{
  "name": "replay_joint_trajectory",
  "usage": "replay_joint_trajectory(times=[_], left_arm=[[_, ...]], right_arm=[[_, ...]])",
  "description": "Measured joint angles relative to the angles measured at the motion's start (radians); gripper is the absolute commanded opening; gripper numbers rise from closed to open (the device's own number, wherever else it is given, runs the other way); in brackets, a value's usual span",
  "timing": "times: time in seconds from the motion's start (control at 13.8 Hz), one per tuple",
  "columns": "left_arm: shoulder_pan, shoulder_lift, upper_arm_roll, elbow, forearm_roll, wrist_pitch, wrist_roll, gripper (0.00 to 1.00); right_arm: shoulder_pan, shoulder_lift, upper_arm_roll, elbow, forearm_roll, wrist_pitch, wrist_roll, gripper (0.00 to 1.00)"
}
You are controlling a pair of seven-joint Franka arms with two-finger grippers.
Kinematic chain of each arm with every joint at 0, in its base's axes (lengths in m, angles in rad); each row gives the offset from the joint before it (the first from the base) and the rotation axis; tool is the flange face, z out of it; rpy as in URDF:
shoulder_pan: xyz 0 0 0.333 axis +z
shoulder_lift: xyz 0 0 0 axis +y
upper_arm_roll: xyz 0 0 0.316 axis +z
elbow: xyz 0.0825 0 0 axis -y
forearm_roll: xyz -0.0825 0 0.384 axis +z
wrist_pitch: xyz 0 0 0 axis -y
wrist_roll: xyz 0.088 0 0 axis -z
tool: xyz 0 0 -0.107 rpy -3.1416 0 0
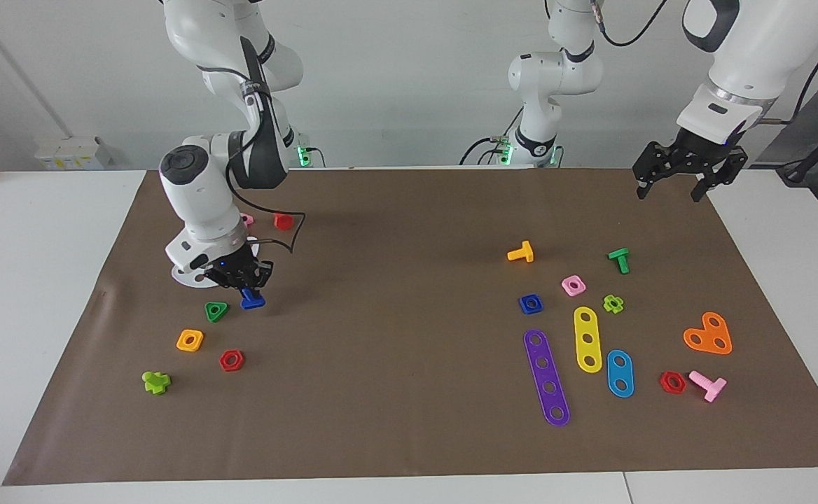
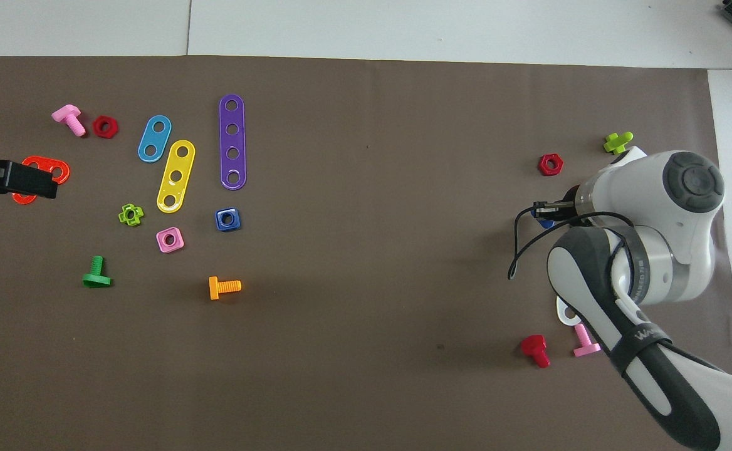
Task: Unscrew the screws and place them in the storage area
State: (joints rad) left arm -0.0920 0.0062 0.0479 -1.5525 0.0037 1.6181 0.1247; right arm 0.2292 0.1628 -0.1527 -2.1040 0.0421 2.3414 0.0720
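**At the right arm's end: screw low over the mat**

Over the storage area (image 1: 269, 329), the right gripper (image 1: 244, 280) pinches the blue screw (image 1: 252, 301), its lower end at or just above the mat, just beside the green nut (image 1: 216, 311). The left gripper (image 1: 671, 183) waits spread above the bench's other end. Risk: releasing while the screw is tilted could let it roll against the nut or the white strip (image 1: 188, 273)

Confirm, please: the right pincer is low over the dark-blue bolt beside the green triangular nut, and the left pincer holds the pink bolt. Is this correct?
Not fully. The facing view shows the left pincer empty in the air, fingers open. The right pincer is indeed low over the dark-blue bolt beside the green triangular nut.
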Motion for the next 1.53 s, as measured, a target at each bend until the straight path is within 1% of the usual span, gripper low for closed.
replay_joint_trajectory(times=[0.22,0.44,0.51,0.58,0.65,0.95,1.16,1.31,1.53], left_arm=[[0.000,0.000,0.000,0.000,0.000,0.000,0.000,1.00],[0.000,0.000,0.000,0.000,0.000,0.000,0.000,1.00],[0.000,0.000,0.000,0.000,0.000,0.000,0.000,1.00],[0.000,0.000,0.000,0.000,0.000,0.000,0.000,1.00],[0.000,0.000,0.000,0.000,0.000,0.000,0.000,1.00],[0.000,0.000,0.000,0.000,0.000,0.000,0.000,1.00],[0.000,0.000,0.000,0.000,0.000,0.000,0.000,1.00],[0.000,0.000,0.000,0.000,0.000,0.000,0.000,1.00],[0.000,0.000,0.000,0.000,0.000,0.000,0.000,1.00]], right_arm=[[0.000,0.000,0.003,-0.065,0.010,0.078,0.000,0.00],[-0.002,0.000,0.002,-0.091,0.036,0.098,0.000,0.00],[-0.002,0.000,0.002,-0.093,0.037,0.099,0.000,0.22],[-0.003,0.000,0.002,-0.096,0.037,0.100,0.000,0.83],[-0.003,0.002,0.002,-0.098,0.037,0.106,0.000,1.00],[-0.003,0.005,0.002,-0.101,0.040,0.116,0.000,1.00],[-0.003,-0.001,0.002,-0.058,0.040,0.106,0.000,1.00],[-0.005,-0.013,0.000,0.012,0.041,0.030,0.003,1.00],[-0.029,-0.042,-0.010,0.163,0.032,-0.169,0.004,1.00]])
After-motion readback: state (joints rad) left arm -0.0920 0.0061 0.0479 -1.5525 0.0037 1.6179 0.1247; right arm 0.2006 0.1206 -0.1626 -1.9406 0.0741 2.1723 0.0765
